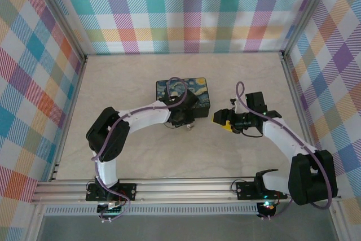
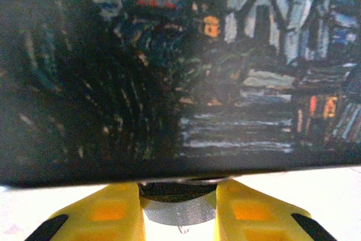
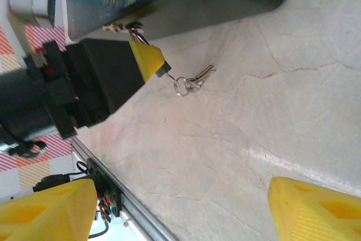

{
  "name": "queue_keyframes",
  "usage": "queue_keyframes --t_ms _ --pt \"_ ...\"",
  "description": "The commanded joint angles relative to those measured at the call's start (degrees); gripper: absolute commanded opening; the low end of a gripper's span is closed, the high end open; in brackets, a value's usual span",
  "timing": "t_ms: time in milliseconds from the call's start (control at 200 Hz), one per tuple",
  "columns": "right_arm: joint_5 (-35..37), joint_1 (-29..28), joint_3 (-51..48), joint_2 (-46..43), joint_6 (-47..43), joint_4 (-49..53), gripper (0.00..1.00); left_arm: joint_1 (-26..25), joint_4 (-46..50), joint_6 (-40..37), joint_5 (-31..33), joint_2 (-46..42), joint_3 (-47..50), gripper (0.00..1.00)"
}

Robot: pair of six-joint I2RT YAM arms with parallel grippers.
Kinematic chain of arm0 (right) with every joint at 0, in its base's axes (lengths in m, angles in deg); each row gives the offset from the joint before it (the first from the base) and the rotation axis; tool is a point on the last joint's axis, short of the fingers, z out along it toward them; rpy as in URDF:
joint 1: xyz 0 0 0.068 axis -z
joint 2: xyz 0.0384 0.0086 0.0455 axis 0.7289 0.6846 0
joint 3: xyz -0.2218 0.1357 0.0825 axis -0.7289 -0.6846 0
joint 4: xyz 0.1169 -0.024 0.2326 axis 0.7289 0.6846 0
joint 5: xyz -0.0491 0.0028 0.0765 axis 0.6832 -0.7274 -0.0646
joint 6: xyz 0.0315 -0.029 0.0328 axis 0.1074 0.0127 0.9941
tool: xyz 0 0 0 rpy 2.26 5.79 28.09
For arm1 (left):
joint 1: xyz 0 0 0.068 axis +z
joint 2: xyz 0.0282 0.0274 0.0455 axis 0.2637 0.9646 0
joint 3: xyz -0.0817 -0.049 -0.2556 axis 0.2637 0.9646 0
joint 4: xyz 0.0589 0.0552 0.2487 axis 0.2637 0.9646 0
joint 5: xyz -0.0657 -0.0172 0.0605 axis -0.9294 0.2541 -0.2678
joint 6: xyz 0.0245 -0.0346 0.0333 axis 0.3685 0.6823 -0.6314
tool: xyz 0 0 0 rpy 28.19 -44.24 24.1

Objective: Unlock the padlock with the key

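Observation:
The padlock [image 2: 178, 211], a small dark and silvery round body, sits between the yellow fingers [image 2: 107, 213] of my left gripper [image 2: 177, 193], which is shut on it against the front wall of the painted tin [image 2: 180, 71]. From above, that gripper [image 1: 184, 119] is at the tin's [image 1: 181, 90] near edge. The key [image 3: 198, 78], a thin silvery piece on a small ring, is in the padlock, its ring hanging just past the left gripper's yellow finger [image 3: 148, 60]. My right gripper [image 3: 186, 210] hovers above the table with its jaws wide apart and nothing between them, a short way right of the key [image 1: 190, 126].
The blue-and-yellow tin stands mid-table behind the left gripper. An aluminium rail [image 1: 186, 191] runs along the near edge, and checked walls [image 1: 34, 83] enclose the table. Bare tabletop [image 3: 271, 100] lies under and ahead of the right gripper [image 1: 216, 119].

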Motion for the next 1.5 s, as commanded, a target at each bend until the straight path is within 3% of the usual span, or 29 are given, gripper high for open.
queue_keyframes --t_ms 0,120,405,575,815,1060,1495 --pt "-2.5 -1.5 -2.0 -1.3 1.0 -5.4 0.77 1.5 3.1 -1.9 -7.6 -1.9 -3.0 0.08" --pt "-1.6 -6.1 -3.9 -0.5 2.2 -11.7 0.74 3.3 3.4 -1.3 -12.8 -2.2 -3.4 0.08" --pt "9.8 -13.7 -9.1 1.2 9.3 -29.7 0.41 6.3 3.5 2.6 -21.4 -2.4 -3.5 0.08" --pt "16.2 -18.4 -12.5 6.1 14.1 -42.8 0.31 7.1 1.8 7.2 -23.8 -2.4 -1.9 0.08" --pt "15.8 -20.7 -15.3 13.0 18.4 -56.3 0.30 7.4 -0.2 11.2 -23.3 -3.3 0.2 0.08" --pt "16.4 -20.8 -14.0 13.4 17.6 -55.4 0.28 7.6 -2.0 13.1 -23.1 -4.0 2.1 0.08" --pt "15.0 -21.1 -13.6 20.6 20.4 -64.8 0.27 8.6 -3.6 15.1 -22.9 -4.8 4.3 0.07"
